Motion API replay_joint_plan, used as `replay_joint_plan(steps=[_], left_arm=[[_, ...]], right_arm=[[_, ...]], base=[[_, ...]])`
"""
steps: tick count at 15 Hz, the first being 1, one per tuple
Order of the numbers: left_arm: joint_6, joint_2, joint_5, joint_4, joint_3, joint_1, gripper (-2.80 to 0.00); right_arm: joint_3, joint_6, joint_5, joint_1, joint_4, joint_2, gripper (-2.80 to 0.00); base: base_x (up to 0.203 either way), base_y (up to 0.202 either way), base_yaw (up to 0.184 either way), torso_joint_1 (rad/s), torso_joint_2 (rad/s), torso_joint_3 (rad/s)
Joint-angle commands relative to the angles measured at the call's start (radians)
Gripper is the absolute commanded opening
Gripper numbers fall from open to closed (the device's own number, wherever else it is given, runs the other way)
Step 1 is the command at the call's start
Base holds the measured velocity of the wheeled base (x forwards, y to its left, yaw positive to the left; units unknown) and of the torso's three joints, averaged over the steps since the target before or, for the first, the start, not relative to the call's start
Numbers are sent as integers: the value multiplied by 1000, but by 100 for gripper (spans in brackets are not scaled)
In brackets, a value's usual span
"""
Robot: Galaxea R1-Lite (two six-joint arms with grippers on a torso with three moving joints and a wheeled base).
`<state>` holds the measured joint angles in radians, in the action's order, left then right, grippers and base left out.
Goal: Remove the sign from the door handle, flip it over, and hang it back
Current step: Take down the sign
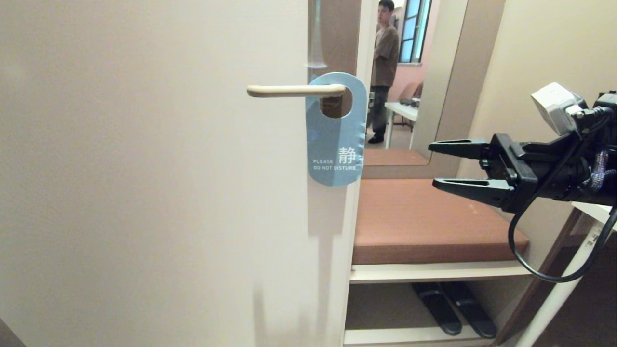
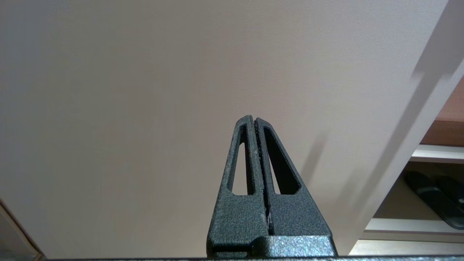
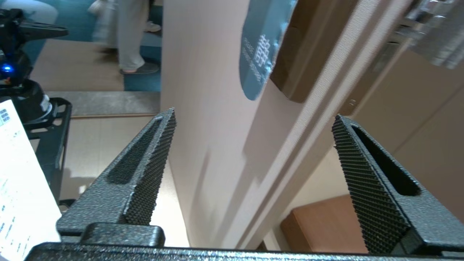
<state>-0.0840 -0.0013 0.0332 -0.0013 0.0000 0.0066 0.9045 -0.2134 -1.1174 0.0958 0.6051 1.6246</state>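
Blue side out, the sign (image 1: 336, 140) hangs on the door handle (image 1: 295, 90). Right tool (image 1: 446, 165), fingers released, is well apart to the right. Left tool (image 2: 254, 123) is clenched, empty.

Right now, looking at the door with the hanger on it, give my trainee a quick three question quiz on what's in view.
1. True or false: the sign hangs from the door handle with its blue DO NOT DISTURB side facing out.
2. Which is open: the right gripper or the left gripper?
3. Multiple choice. The right gripper is: A) clamped on the sign; B) apart from the sign, off to its right in the head view; C) gripping the door handle.

Key: 1 true; 2 the right gripper, with its jaws spread and empty, while the left gripper is shut; 3 B.
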Motion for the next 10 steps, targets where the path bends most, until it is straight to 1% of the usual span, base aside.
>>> replay_joint_plan(steps=[1, 6, 10], left_arm=[[-2, 1, 1, 0, 0, 0, -280], [-1, 1, 1, 0, 0, 0, -280], [-1, 1, 1, 0, 0, 1, -280]], right_arm=[[11, -1, -7, 17, 4, 18, 0], [82, -1, -7, 54, 4, 62, 0], [101, -1, -5, 95, 4, 81, 0]], base=[[0, 0, 0, 0, 0, 0], [0, 0, 0, 0, 0, 0], [0, 0, 0, 0, 0, 0]])
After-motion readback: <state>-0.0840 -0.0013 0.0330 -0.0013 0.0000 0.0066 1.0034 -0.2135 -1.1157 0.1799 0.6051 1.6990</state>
